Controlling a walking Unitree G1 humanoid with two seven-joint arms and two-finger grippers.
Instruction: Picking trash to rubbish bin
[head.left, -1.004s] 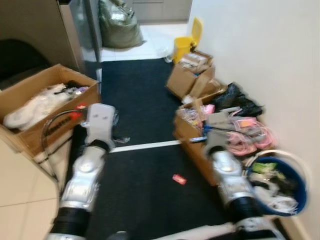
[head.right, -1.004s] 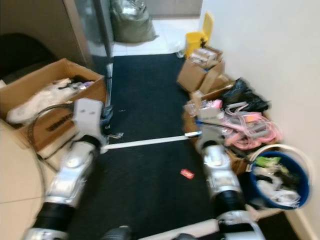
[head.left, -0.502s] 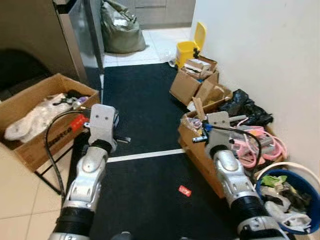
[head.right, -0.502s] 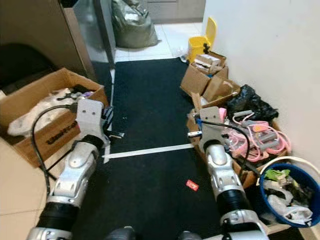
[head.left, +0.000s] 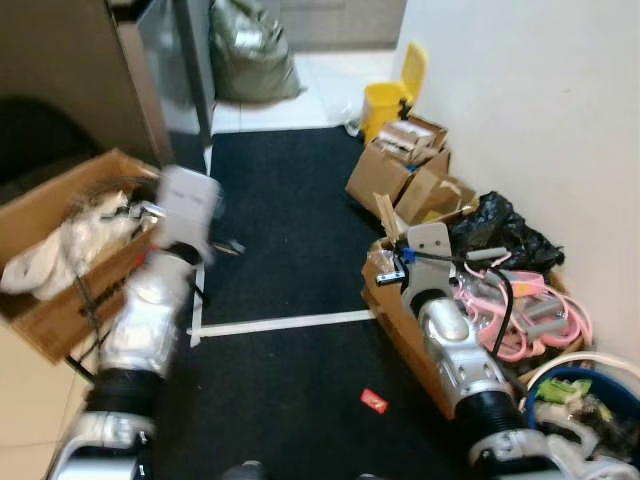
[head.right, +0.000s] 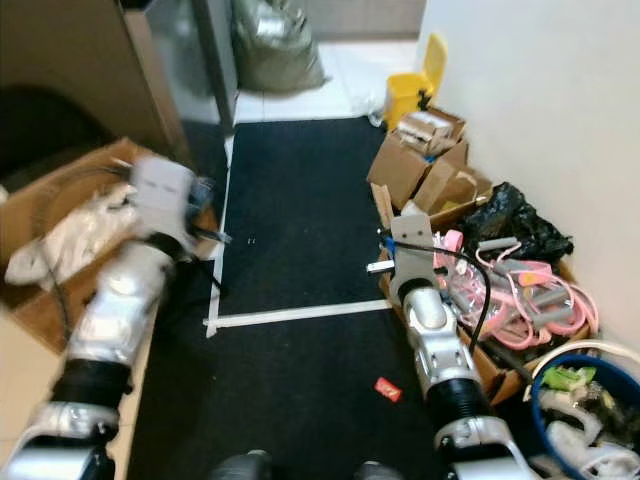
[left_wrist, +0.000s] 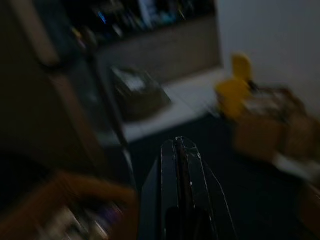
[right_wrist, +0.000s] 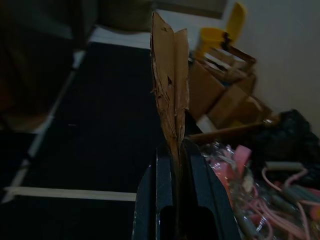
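Right now the right gripper (right_wrist: 176, 150) has its fingers clamped on a torn cardboard scrap (right_wrist: 170, 90), held upright over the left rim of an open box w/ pink cables (head.left: 520, 310). Left gripper (left_wrist: 181, 150), fingers pressed together w/ nothing between, is up by the cardboard box (head.left: 60, 260) at left. Yellow rubbish bin (head.left: 388, 95) sits far right by the wall. Red wrapper (head.left: 374, 401) lies near on the carpet.
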